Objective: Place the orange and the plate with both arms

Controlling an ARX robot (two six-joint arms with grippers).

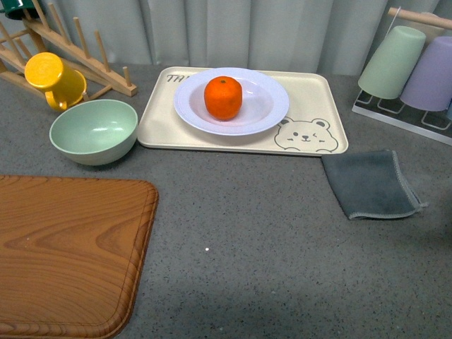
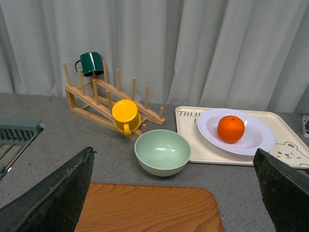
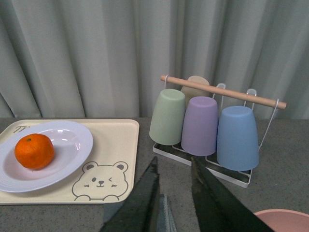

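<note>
The orange (image 1: 223,97) rests in the middle of the white plate (image 1: 267,106), and the plate stands on the cream bear tray (image 1: 319,99) at the back of the counter. Only a bit of my right gripper shows in the front view. In the left wrist view the orange (image 2: 231,129) sits in the plate (image 2: 256,137) far ahead; my left gripper (image 2: 176,186) is open, its dark fingers (image 2: 55,193) wide apart over the wooden board (image 2: 145,208). In the right wrist view the orange (image 3: 34,151) and plate (image 3: 67,145) lie off to one side; my right gripper (image 3: 175,166) is closing, holding nothing, above a grey cloth (image 3: 164,215).
A pale green bowl (image 1: 94,131) and a yellow mug (image 1: 55,81) on a wooden rack (image 1: 85,56) stand at the back left. A large wooden board (image 1: 67,254) fills the front left. A grey cloth (image 1: 373,182) lies right, near a cup rack (image 1: 413,70). A pink rim (image 3: 285,220) shows.
</note>
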